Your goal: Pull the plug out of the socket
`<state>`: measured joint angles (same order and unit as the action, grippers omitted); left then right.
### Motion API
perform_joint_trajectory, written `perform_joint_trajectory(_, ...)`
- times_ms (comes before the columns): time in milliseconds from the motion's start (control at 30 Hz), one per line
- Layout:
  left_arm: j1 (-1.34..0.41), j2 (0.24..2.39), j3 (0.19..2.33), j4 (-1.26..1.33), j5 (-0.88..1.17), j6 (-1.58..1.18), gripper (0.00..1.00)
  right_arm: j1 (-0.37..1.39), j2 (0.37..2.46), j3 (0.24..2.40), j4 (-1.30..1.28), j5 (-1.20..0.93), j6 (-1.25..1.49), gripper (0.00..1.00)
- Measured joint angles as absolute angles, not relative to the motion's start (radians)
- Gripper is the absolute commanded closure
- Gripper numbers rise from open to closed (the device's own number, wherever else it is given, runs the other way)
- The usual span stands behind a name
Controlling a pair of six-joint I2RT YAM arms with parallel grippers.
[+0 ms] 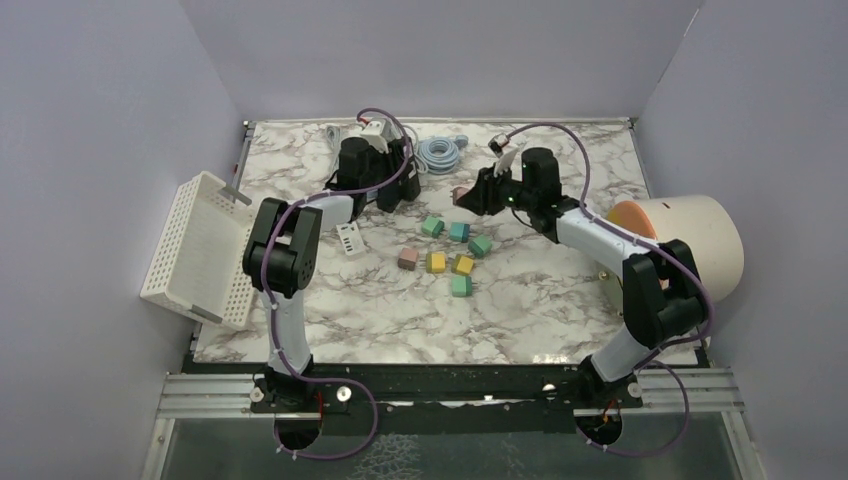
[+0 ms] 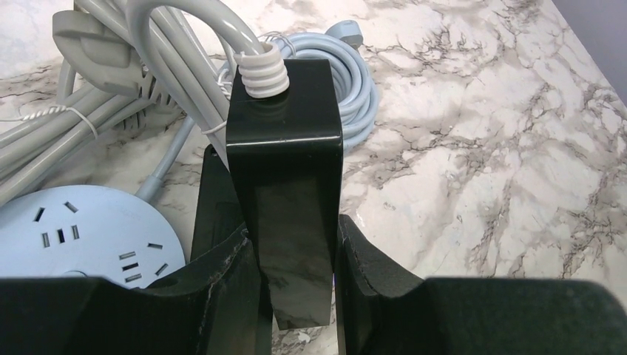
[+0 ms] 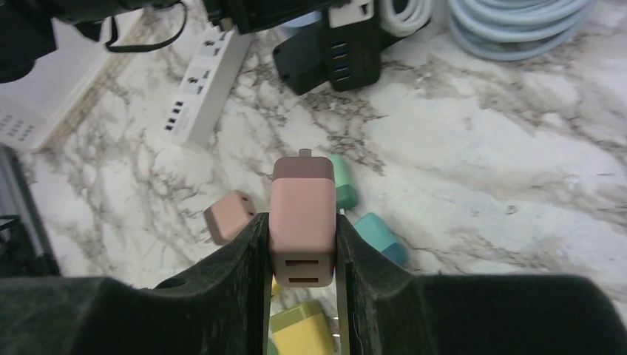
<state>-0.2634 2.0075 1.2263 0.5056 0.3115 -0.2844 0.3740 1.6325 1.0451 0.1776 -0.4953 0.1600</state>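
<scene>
Blocks [image 1: 436, 262] lie nearest on the marble bench [image 1: 560, 300], seven small coloured ones in a loose cluster, with one white power strip [image 1: 348, 240] to their left and one white basket [image 1: 200, 250] at the left edge. Just beyond the cluster the right claw [image 3: 300, 220] is pressed onto the sides of one pink plug [image 3: 299, 200], held above the bench, its metal prong bare and apart from the black socket block [image 2: 285, 170]. That single block sits farther back on the left, pinched by the left claw [image 2: 293, 229], with a ribbed white cable collar on top. Beside it lies one round pale socket disc [image 2: 74, 237], and past that one grey cable bundle [image 2: 111, 111] and one pale blue cable coil [image 1: 440, 152].
</scene>
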Motion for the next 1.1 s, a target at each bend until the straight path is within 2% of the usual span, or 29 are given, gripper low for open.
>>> perform_joint_trajectory(67,-0.264,2.019,1.242,0.505,0.304,-0.288,1.00,0.384,1.624,1.028,0.179,-0.529,0.180,0.99)
perform_joint_trajectory(400,-0.260,2.080,1.320,0.488,0.287,-0.328,0.72,0.430,1.639,0.928,0.094,-0.616,0.222,0.99)
perform_joint_trajectory(467,-0.257,2.083,1.323,0.484,0.287,-0.342,0.61,0.449,1.655,0.928,0.087,-0.620,0.231,0.99)
perform_joint_trajectory(533,-0.255,2.083,1.325,0.479,0.287,-0.354,0.39,0.466,1.676,0.928,0.083,-0.622,0.245,0.99)
perform_joint_trajectory(667,-0.238,2.083,1.328,0.466,0.260,-0.355,0.02,0.484,1.723,0.929,0.079,-0.622,0.262,0.99)
perform_joint_trajectory(933,-0.210,2.023,1.274,0.424,0.193,-0.353,0.01,0.484,1.825,1.061,0.041,-0.602,0.245,0.99)
perform_joint_trajectory(1100,-0.212,1.904,1.205,0.409,0.166,-0.348,0.01,0.484,1.874,1.137,0.027,-0.603,0.231,0.92)
